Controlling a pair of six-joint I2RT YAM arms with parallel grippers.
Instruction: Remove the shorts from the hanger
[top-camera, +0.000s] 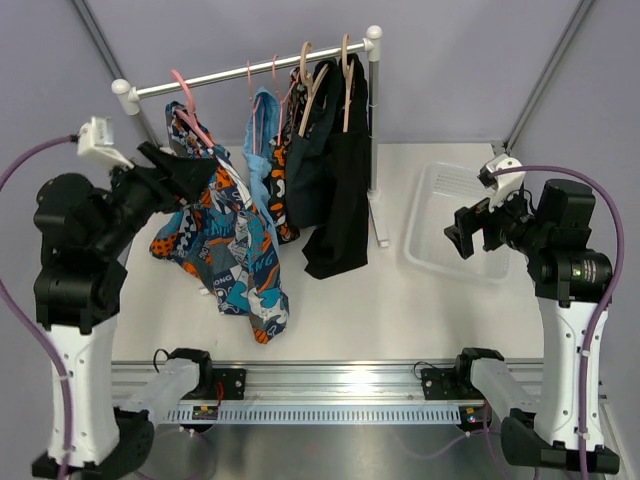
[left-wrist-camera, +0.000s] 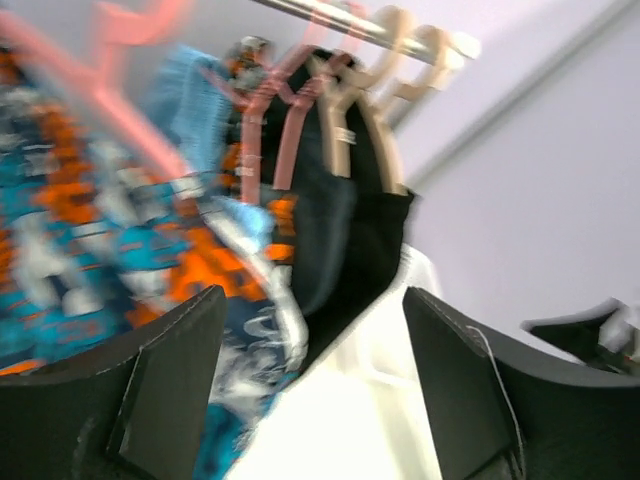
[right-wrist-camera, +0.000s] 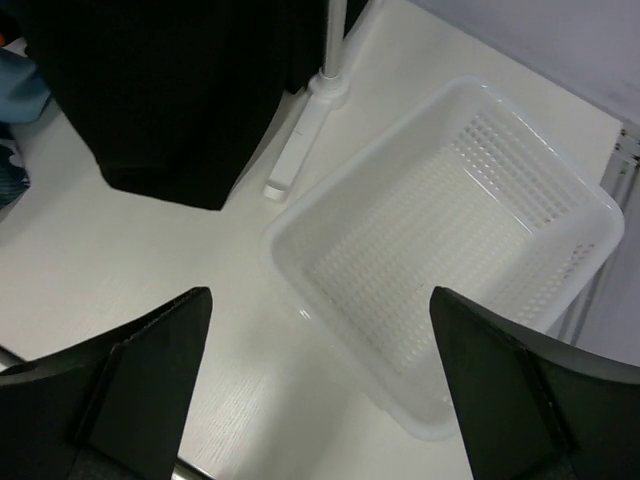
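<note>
Above white table, plain black shorts limp on hangers.

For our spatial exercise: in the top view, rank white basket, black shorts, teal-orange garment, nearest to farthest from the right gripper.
1. white basket, right side, directly by the right gripper.
2. black shorts, hanging at centre.
3. teal-orange garment, far left.
</note>
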